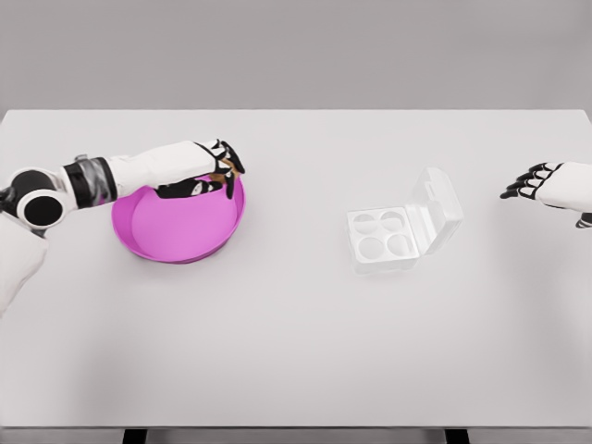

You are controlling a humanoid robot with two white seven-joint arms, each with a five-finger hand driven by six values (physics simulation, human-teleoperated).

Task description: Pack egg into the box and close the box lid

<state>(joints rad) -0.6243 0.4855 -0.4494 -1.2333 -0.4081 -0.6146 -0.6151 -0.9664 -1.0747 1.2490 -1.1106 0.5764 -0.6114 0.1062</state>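
A pink bowl (176, 229) sits on the left of the white table. My left hand (225, 166) hangs over the bowl's far right rim, its fingers curled around a small brown egg (229, 170) that is mostly hidden by them. A clear egg box (381, 239) lies right of the middle with its lid (437, 202) standing open at the right side of the tray; its cups look empty. My right hand (529, 181) hovers at the right edge of the picture, fingers relaxed and holding nothing.
The white table (296, 351) spans the whole view, its front edge near the bottom. A wide stretch of bare tabletop separates the bowl from the box.
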